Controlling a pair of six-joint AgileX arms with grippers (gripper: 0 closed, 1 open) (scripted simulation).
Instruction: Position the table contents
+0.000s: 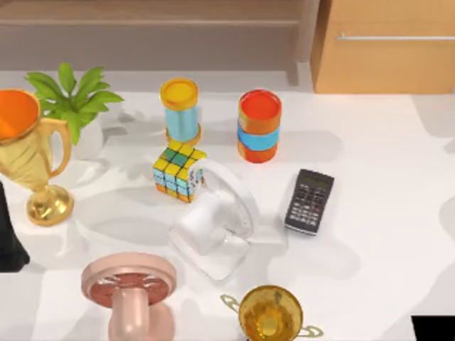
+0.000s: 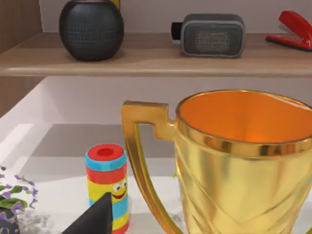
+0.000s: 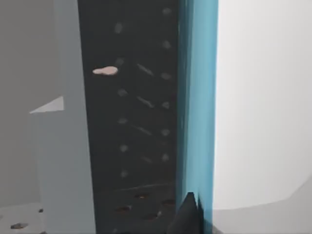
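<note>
The white table [image 1: 384,213] carries many objects. A gold trophy [image 1: 32,153] with an orange inside stands at the left edge, and it looms close in the left wrist view as the gold trophy [image 2: 243,156]. My left gripper [image 1: 8,241] sits dark at the left edge, just below that trophy; a dark part of it shows as the left gripper [image 2: 92,218]. My right gripper [image 1: 434,328] is at the bottom right corner, away from the objects. A dark tip of the right gripper [image 3: 187,217] shows against a dark panel with a blue edge [image 3: 197,97].
On the table are a green plant [image 1: 71,96], a yellow-and-blue can [image 1: 180,108], an orange-and-blue can [image 1: 259,124], a colour cube [image 1: 178,170], a white fan [image 1: 213,220], a calculator [image 1: 310,200], a pink fan [image 1: 129,291] and a second gold trophy [image 1: 270,312]. A wooden shelf [image 2: 146,56] and a drawer unit [image 1: 384,46] stand behind.
</note>
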